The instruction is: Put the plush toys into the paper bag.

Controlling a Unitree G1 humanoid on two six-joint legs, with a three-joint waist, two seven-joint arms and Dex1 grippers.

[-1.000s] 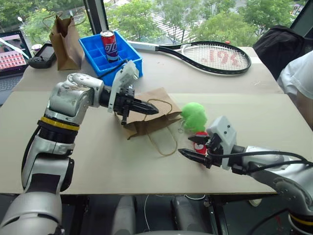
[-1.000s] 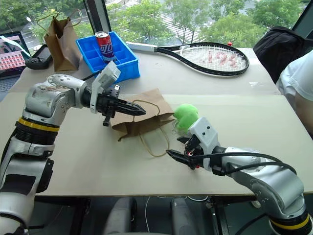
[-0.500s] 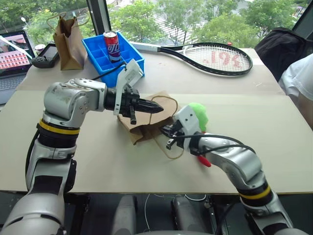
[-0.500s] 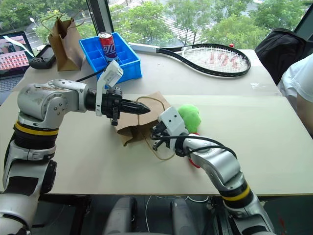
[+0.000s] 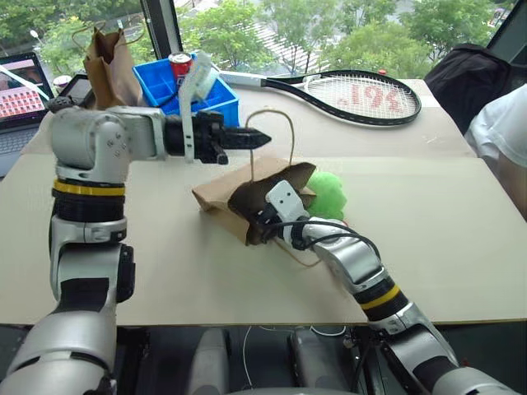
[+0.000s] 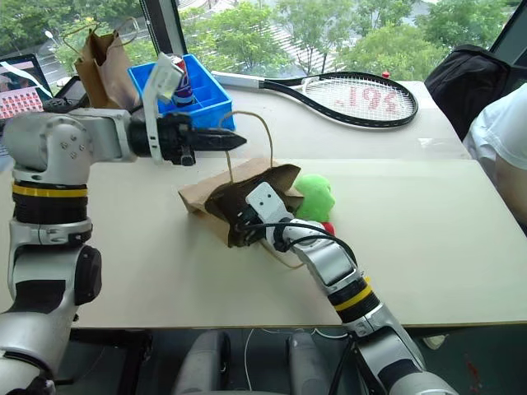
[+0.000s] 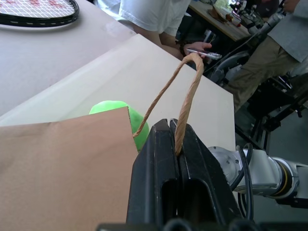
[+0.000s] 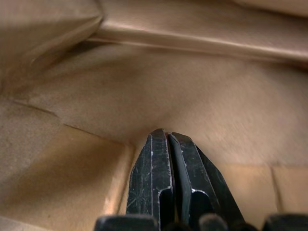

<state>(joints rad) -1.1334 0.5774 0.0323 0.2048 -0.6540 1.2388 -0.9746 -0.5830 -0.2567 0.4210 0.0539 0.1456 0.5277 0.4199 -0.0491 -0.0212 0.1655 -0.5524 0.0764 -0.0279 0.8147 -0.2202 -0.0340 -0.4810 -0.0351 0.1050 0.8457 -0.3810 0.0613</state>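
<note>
The paper bag lies on its side on the table, its mouth facing the right arm. My left gripper is shut on the bag's upper cord handle and holds it up, so the mouth gapes. My right gripper is shut with nothing in it and reaches into the mouth, brown paper all around it. The lime-green plush sits on the table just beside the bag's mouth, behind my right forearm. A bit of the red plush peeks out next to that forearm.
A narrower dark paper bag, a blue bin with a red can, and a tennis racket lie at the back. A laptop stands far left. A person in white sits at the right edge.
My left gripper has lifted the handle and pulled the bag's mouth open. My right gripper has shut and pushed left into the mouth, away from the red plush.
</note>
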